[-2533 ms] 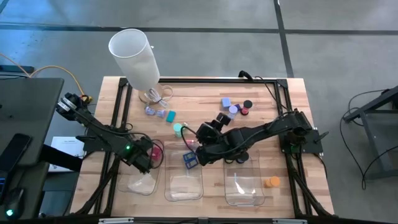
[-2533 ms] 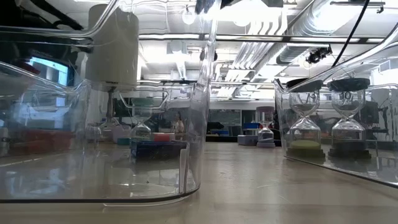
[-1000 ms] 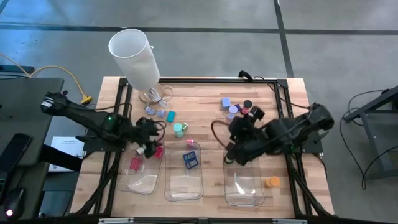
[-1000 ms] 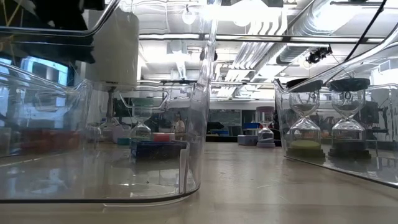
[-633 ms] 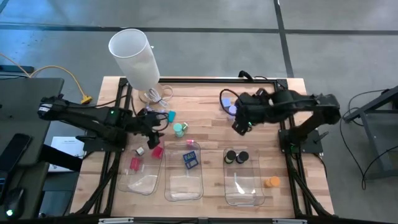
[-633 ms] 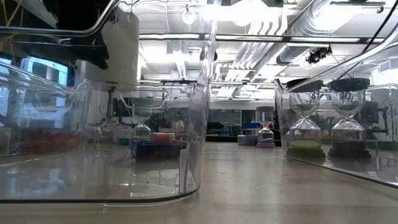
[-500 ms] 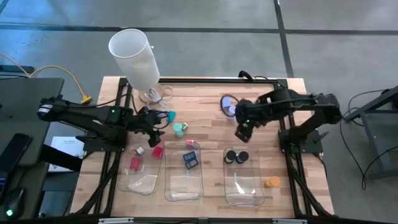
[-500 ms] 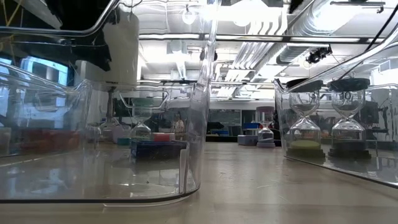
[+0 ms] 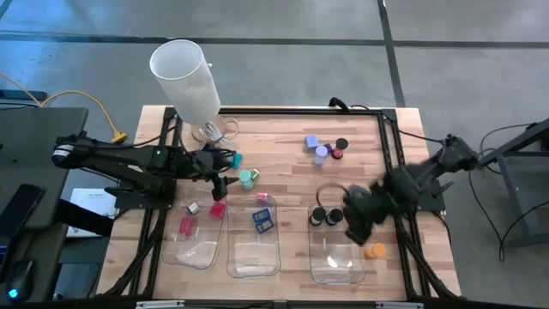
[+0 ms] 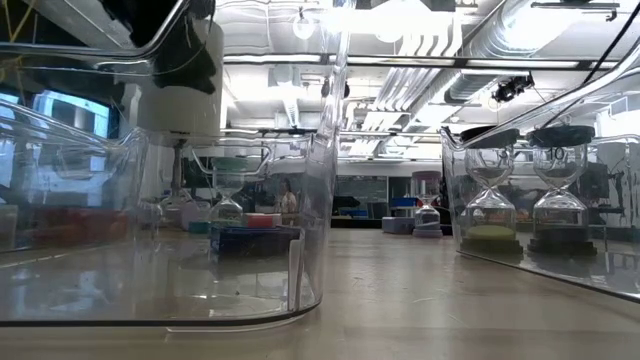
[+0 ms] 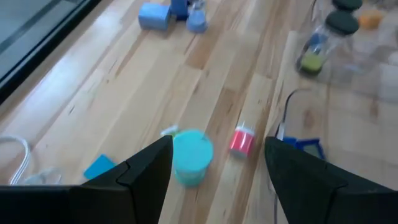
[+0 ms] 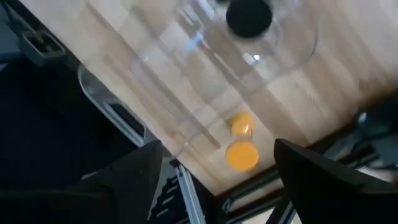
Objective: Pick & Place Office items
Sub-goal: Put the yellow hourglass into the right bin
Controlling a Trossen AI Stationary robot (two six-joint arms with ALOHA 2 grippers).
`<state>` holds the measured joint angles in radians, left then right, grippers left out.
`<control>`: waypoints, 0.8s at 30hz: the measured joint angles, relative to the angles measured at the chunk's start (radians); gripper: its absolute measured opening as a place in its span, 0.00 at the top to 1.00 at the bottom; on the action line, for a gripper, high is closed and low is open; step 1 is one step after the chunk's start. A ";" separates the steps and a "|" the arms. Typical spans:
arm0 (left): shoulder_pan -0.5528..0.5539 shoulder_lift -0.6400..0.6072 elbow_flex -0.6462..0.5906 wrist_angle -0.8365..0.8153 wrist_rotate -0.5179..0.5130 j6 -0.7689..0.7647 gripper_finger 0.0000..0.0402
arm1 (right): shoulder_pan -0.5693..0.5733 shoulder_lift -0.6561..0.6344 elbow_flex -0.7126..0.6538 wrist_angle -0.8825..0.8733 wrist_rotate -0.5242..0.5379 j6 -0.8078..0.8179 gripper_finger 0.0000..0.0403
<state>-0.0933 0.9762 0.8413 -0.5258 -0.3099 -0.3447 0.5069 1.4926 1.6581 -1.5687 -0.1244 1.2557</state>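
Teal cap (image 11: 191, 155) between open left jaws; pink cylinder (image 11: 242, 140) beside.

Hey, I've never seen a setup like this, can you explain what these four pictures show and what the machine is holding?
Two dark robot arms work at a wooden table. One picture looks straight down, one looks level across the tabletop, and one comes from each wrist. Three clear plastic trays sit along the near edge, and small coloured office pieces lie scattered. The left tool is open and empty near a teal round cap. The right tool is open and empty over the right tray, near an orange sand timer lying on the table.
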 joint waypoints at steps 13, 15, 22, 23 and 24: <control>0.003 0.077 0.000 0.210 0.104 0.061 0.39 | 0.375 0.008 -0.173 0.024 0.142 0.708 0.27; 0.006 0.092 0.000 0.221 0.133 0.061 0.39 | 0.403 0.008 -0.207 0.071 0.145 0.747 0.27; 0.005 0.134 0.000 0.254 0.235 0.059 0.39 | 0.436 0.008 -0.330 0.250 0.138 0.804 0.27; 0.004 0.137 0.000 0.260 0.250 0.059 0.39 | 0.435 0.008 -0.349 0.263 0.123 0.820 0.27; 0.002 0.138 0.000 0.263 0.260 0.059 0.39 | 0.435 0.008 -0.369 0.274 0.101 0.836 0.27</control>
<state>-0.0910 1.1143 0.8413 -0.2626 -0.0500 -0.2856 0.9421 1.5005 1.2890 -1.2949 -0.0235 2.0917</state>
